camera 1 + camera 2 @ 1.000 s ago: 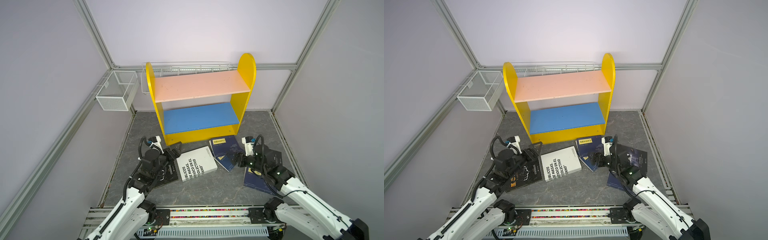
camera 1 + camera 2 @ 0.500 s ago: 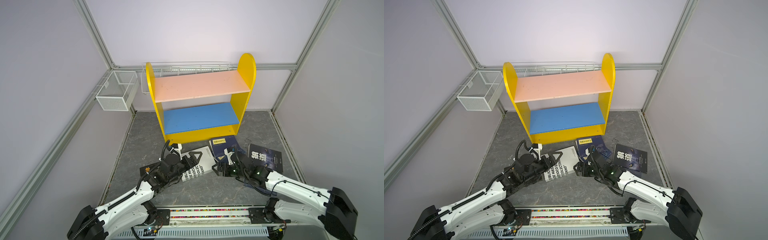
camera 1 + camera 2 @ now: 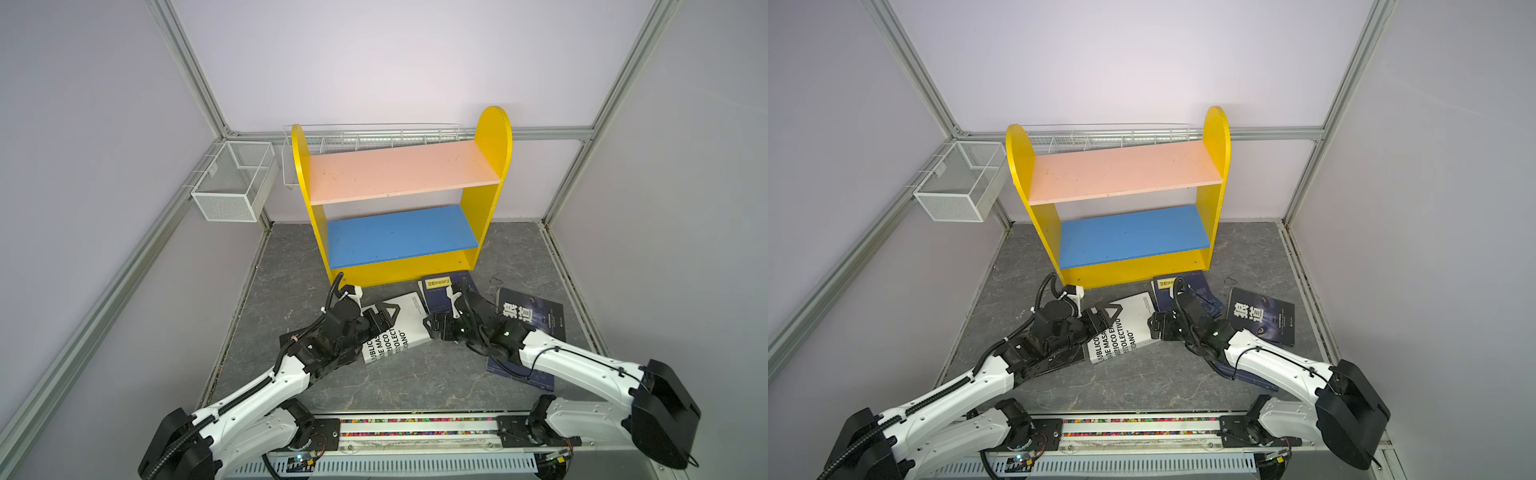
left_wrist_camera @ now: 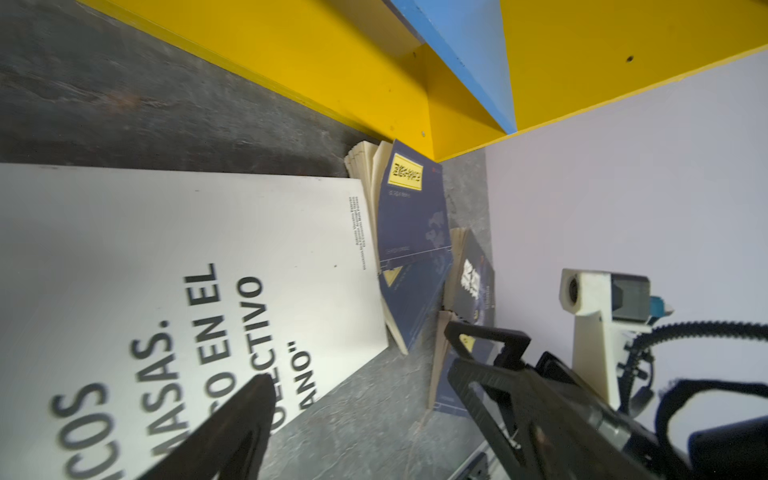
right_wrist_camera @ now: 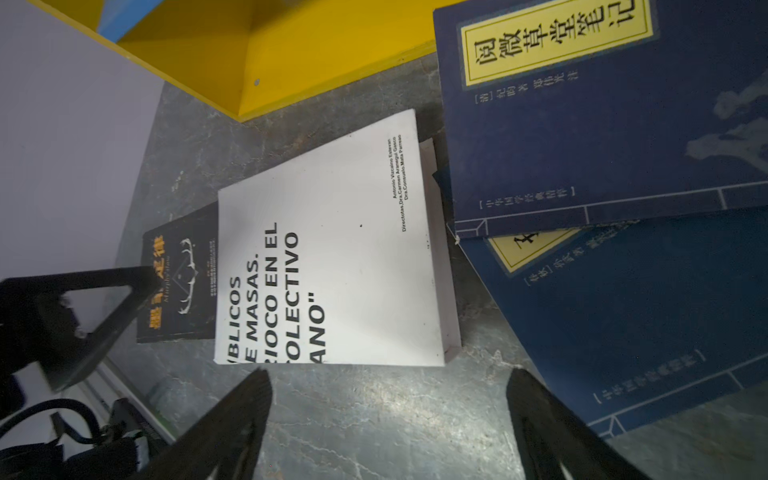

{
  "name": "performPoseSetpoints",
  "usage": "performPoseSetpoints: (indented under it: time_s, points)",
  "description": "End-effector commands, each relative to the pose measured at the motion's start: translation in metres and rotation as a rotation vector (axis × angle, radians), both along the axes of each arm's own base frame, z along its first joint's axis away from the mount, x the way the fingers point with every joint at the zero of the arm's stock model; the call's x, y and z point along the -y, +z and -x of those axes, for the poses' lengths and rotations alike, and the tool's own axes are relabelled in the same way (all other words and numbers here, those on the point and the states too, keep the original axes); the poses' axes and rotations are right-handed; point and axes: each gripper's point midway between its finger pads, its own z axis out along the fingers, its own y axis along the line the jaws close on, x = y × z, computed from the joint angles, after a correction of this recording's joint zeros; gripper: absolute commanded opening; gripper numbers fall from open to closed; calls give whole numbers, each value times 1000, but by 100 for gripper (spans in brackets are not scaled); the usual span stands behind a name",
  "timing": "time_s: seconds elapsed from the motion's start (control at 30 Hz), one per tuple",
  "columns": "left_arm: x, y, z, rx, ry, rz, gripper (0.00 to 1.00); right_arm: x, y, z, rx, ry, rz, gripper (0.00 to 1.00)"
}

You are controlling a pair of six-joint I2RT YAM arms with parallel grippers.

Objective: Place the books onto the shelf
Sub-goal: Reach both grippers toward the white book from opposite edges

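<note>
Currently left pincer (image 3: 387,318) apart over the white book (image 5: 332,249), right pincer (image 5: 388,376) apart just off its corner. Navy books (image 5: 602,145) beside it, all on surface (image 3: 415,382) in front of shelf (image 3: 486,199).

Books (image 3: 405,320) on floor (image 3: 415,382) before shelf (image 3: 491,166), mesh basket (image 3: 226,208) left of shelf

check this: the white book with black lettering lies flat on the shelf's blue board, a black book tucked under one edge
Not on the blue board: the white book lies flat on the grey floor in front of the shelf, as both top views show. The black book is tucked under one edge, clearest in the right wrist view.
</note>
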Motion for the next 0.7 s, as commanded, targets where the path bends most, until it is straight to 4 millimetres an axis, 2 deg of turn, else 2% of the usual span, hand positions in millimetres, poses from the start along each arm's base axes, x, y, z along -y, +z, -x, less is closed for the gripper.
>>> performPoseSetpoints:
  time_s: [0.0, 0.13, 0.27, 0.43, 0.53, 0.67]
  points:
    - [-45, -34, 17, -42, 44, -235, 91, -5, -2, -13, 43, 33, 55, 92]
    - [-62, -57, 26, -70, 66, -260, 91, -20, -20, -15, 3, 77, 58, 94]
    - [-59, -70, 30, -69, 37, -243, 92, -27, -38, -16, -45, 77, 63, 95]
    - [-57, -89, 31, -91, 38, -225, 91, -26, -47, -15, -67, 74, 75, 96]
    - [-49, -91, 30, -79, 18, -179, 91, -29, -51, -14, -79, 83, 71, 98]
    - [-40, -83, 23, -34, 16, -123, 91, -37, -58, -12, -99, 110, 52, 98]
